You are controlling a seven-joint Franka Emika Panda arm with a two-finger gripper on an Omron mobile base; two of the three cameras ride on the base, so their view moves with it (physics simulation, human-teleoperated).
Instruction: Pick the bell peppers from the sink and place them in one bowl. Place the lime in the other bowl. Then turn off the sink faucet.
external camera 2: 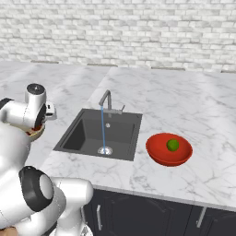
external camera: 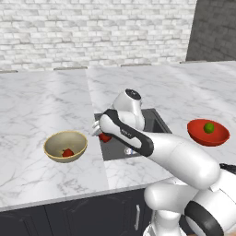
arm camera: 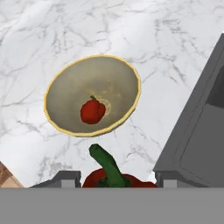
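Note:
My gripper (external camera: 103, 135) (arm camera: 116, 180) is shut on a red bell pepper (external camera: 106, 137) (arm camera: 108, 166), whose green stem sticks up between the fingertips. It hangs over the counter between the sink (external camera: 157, 122) (external camera 2: 79, 133) and the tan bowl (external camera: 64, 139) (arm camera: 87, 76). A second red bell pepper (external camera: 68, 152) (arm camera: 92, 111) lies in that bowl. The lime (external camera: 209, 127) (external camera 2: 173, 145) rests in the red bowl (external camera: 199, 133) (external camera 2: 156, 152) to the right of the sink. The faucet (external camera 2: 106, 100) stands behind the basin, and a thin stream of water (external camera 2: 103, 129) runs from it to the drain.
White marble counter (external camera: 41, 101) spreads around both bowls, with a brick wall behind. My own arm covers much of the sink in the left base view. Dark cabinet fronts (external camera 2: 152, 214) run below the counter edge.

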